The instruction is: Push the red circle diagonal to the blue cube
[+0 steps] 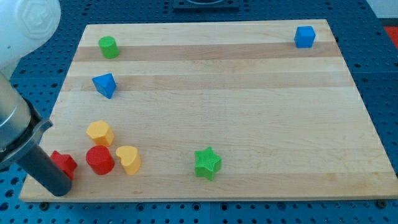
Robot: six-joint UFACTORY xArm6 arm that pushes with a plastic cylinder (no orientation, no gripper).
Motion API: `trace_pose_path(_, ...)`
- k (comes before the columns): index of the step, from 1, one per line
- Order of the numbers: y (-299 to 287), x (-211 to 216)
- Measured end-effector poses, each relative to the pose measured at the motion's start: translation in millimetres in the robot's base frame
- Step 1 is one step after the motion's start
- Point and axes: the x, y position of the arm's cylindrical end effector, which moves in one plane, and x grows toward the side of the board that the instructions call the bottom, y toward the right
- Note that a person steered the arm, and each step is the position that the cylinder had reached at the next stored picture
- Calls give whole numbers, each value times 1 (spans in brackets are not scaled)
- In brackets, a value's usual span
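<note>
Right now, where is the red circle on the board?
The red circle sits near the view's bottom left, between the red block and yellow heart, below the yellow block.

Bright, even light falls from above on my desk (249, 112); blocks throw short soft shadows, and the picture stays sharp throughout.

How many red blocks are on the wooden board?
2. The round red circle block sits near the view's bottom left, between two yellow blocks. The other red block, shape unclear, lies left of it, partly hidden by my tip, which might hide more.
</note>
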Motion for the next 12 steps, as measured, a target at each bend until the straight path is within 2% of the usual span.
trace_pose_path(2, 9, 6)
trace_pose_path(3, 38, -7)
trace_pose_path(5, 36, -8)
trace_pose_path(7, 39, -51)
trace_pose_path(9, 41, -51)
trace_pose_path(12, 100, -55)
